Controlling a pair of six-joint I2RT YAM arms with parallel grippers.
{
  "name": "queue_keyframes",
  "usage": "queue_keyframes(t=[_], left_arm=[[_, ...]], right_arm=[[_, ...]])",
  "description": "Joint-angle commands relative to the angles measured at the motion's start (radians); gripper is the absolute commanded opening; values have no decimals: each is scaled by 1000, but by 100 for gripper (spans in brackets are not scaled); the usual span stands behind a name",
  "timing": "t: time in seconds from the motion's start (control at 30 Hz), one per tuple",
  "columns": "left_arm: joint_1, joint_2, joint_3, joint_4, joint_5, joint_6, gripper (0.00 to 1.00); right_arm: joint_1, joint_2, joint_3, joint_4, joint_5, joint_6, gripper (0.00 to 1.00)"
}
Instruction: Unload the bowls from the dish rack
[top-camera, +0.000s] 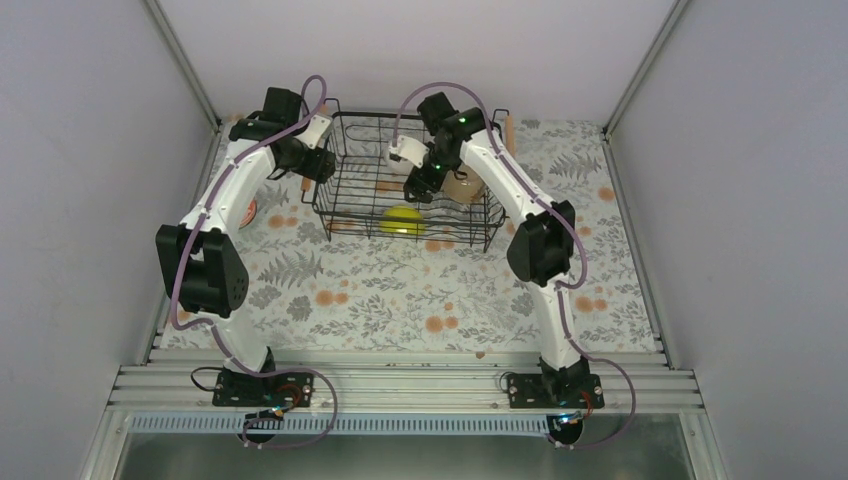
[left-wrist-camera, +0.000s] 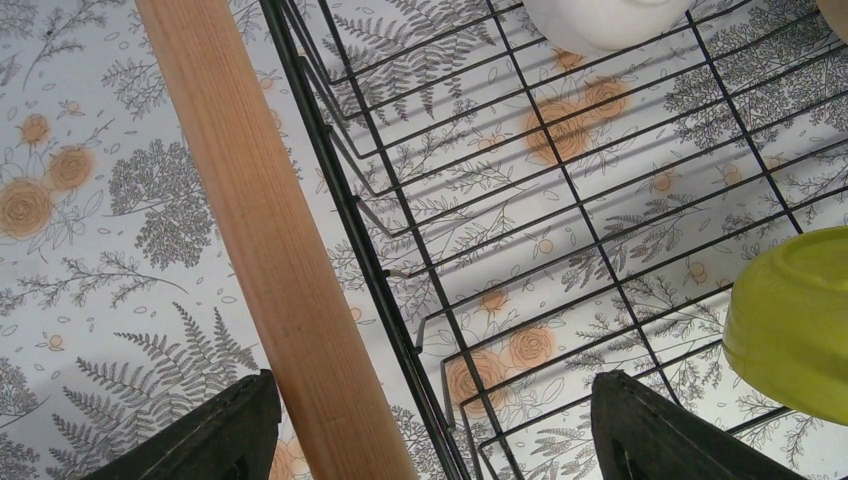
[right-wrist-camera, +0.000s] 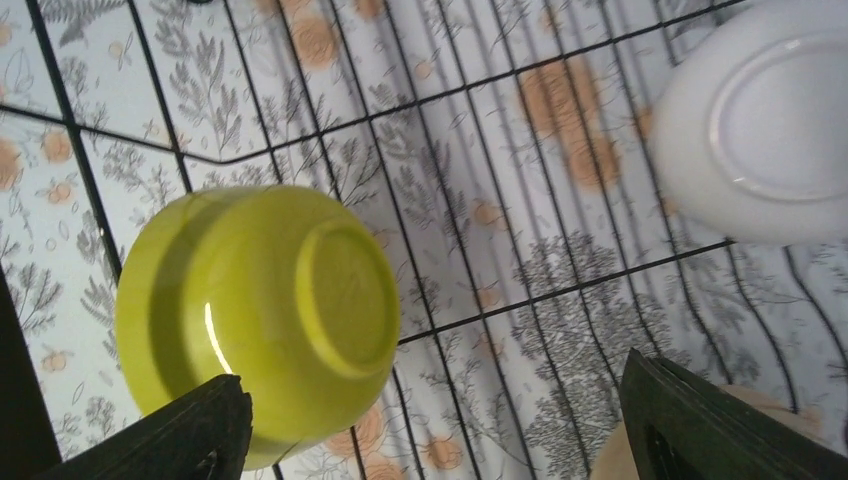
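- The left gripper (left-wrist-camera: 430, 400) is hanging over the side edge of the dish rack (top-camera: 350, 190). Its jaws are standing wide and gripping nothing.
- The rack's wooden handle (left-wrist-camera: 270, 230) is running up between the fingers, close beside one of them. The black rim wire is lying just beside the handle, and open rack floor is filling the rest of the gap.
- The right gripper (right-wrist-camera: 437, 380) is hanging inside the rack above the floor wires. Its jaws are spread wide and holding nothing.
- The yellow-green bowl (right-wrist-camera: 260, 320) is lying upside down on the rack floor, below the gap and nearer one finger. That fingertip is overlapping the bowl's rim in the wrist view; whether they are touching cannot be told.
- The white bowl (right-wrist-camera: 760, 130) is showing its base, beyond the other finger. Bare wire is separating it from the yellow-green bowl.
- The tan bowl (top-camera: 466, 188) is sitting in the rack just beside the right arm's wrist.
- A bowl with red-orange marking (top-camera: 250, 210) is sitting outside the rack, partly hidden under the left arm.
- The rack is standing at the far end of the table (top-camera: 400, 290), on a cloth printed with ferns and orange flowers. Plain grey walls (top-camera: 80, 200) are closing in the sides and back.
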Motion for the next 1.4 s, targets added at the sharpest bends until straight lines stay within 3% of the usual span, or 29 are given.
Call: queue_keyframes(t=[0.0, 0.3, 0.97, 1.37], left_arm=[[-6, 10, 2, 14, 0, -15, 78], [-7, 13, -12, 17, 0, -15, 78], [-7, 40, -14, 17, -1, -13, 78], [-20, 66, -17, 16, -2, -5, 78]], right_arm=[[-9, -13, -33, -40, -44, -60, 90], [-6, 49, -38, -40, -44, -109, 95], [21, 30, -165, -41, -160, -215, 100], [23, 77, -81, -42, -203, -223, 100]])
